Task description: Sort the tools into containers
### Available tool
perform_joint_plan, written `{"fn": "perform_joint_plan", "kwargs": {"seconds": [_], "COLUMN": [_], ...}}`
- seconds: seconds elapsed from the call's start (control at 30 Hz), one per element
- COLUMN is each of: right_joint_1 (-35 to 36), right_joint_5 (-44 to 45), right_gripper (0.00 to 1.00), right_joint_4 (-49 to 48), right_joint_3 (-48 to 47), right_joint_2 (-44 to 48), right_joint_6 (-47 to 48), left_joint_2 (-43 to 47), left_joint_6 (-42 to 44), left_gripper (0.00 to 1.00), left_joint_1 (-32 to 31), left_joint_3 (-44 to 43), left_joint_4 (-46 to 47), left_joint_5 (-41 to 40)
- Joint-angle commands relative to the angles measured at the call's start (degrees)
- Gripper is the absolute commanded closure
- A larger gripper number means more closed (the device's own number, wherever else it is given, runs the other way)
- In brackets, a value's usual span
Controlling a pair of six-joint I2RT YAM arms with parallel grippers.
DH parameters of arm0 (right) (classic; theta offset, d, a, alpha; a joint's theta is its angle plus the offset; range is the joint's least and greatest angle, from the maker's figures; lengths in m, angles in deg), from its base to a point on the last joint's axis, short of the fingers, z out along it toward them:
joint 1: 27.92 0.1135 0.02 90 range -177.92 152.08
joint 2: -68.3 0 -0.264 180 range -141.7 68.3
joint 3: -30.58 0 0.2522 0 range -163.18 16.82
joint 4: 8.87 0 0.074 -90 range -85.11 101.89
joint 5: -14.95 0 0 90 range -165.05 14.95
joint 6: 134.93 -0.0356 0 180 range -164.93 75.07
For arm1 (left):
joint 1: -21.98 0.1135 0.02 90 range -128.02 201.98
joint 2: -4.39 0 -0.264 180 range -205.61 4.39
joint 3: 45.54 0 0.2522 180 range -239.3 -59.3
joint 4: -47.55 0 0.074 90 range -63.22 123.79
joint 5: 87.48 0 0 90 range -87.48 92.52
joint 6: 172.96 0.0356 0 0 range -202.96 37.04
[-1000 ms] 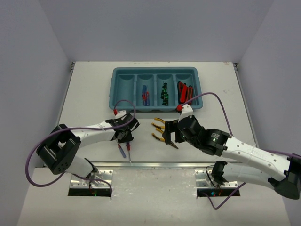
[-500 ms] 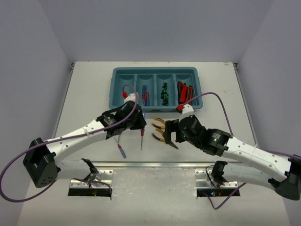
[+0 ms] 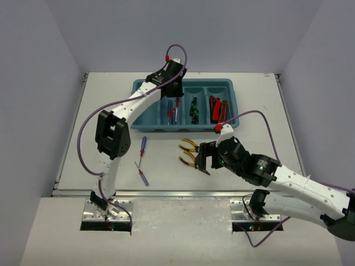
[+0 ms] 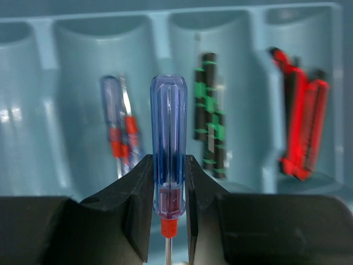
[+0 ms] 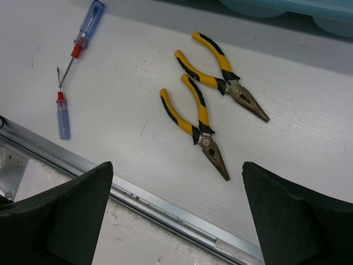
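My left gripper (image 3: 175, 95) is shut on a blue-and-red-handled screwdriver (image 4: 169, 138) and holds it above the second compartment of the teal tray (image 3: 222, 82). Two blue-and-red screwdrivers (image 4: 118, 132) lie in that compartment. The third holds black-and-green screwdrivers (image 4: 209, 116) and the fourth holds red utility knives (image 4: 300, 127). Two yellow-handled pliers (image 3: 188, 154) lie on the table. My right gripper (image 3: 202, 160) is open and empty well above them. In the right wrist view the pliers (image 5: 193, 118) lie ahead of the wide-open fingers (image 5: 60, 215).
Two more blue-and-red screwdrivers (image 3: 142, 160) lie on the table left of the pliers, and they also show in the right wrist view (image 5: 62, 113). The table's metal front rail (image 5: 165, 212) runs just below the right gripper. The tray's leftmost compartment (image 3: 146, 102) holds nothing.
My left arm has lifted one screwdriver from the table and swung it far up over the tray. The right gripper has stayed almost still over the pliers.
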Motion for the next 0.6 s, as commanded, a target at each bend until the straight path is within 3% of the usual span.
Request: {"fn": "perform_joint_plan", "kwargs": {"seconds": [0.0,0.1,0.23,0.33,0.43,0.57], "right_joint_1": [-0.7,-0.7,-0.8,-0.9,-1.0,-1.1], "right_joint_5": [0.1,0.1,0.1,0.0,-0.5,-0.1], "right_gripper": [0.01,0.01,0.01,0.01,0.01,0.01], "right_joint_4": [-1.2,-1.2,-1.3,-1.3,-1.4,-1.5], "right_joint_3": [0.7,0.6,0.4,-0.2,-1.0,-1.6], "right_joint_2": [1.6,1.1,0.2,-1.3,-2.9,-3.8], "right_joint_6": [1.4,1.8,2.2,2.2,2.2,2.3], "left_joint_2": [-6.9,-9.0,-9.9,-3.9,6.2,29.3], "left_joint_6": [2.5,2.7,3.7,3.1,1.4,-6.2], "left_gripper": [0.90,0.79,0.36,0.24,0.20,0.01], "left_joint_1": [3.4,5.1,5.7,5.7,5.5,4.2], "left_joint_3": [-11.0,-13.5,-16.4,-13.9,-6.8,17.3], "left_joint_4": [-8.5,-8.1,-9.5,-8.7,-6.3,-0.5], "left_joint_5": [0.1,1.8,1.1,-0.9,-4.6,-13.1]}}
